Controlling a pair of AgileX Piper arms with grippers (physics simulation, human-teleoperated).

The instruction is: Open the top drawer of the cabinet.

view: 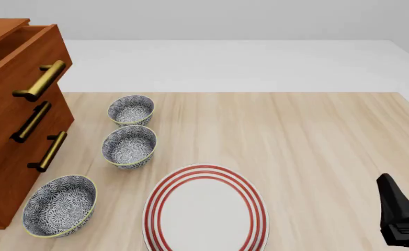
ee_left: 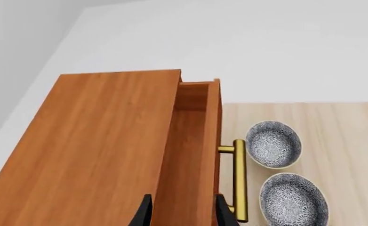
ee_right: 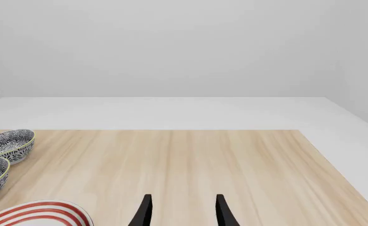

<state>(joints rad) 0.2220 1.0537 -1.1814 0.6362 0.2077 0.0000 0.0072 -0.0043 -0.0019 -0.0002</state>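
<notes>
The cabinet [view: 2, 178] stands at the table's left edge, and I look down on its reddish-brown top [ee_left: 96, 150] in the left wrist view. Its top drawer [view: 23, 57] sticks out past the two lower ones, so its open inside [ee_left: 193, 141] shows. The brass bar handle [ee_left: 239, 179] on its front is free. My left gripper [ee_left: 182, 214] hovers above the drawer, open, its fingertips [ee_left: 145, 212] straddling the drawer's opening without holding the handle. My right gripper [ee_right: 184, 212] is open and empty, low at the front right [view: 400, 219].
Three patterned bowls [view: 131, 110] [view: 129, 145] [view: 59, 205] sit in a row just in front of the cabinet. A red-ringed white plate [view: 206, 209] lies at the front middle. The wooden table [view: 316, 146] ends at a far edge against white floor.
</notes>
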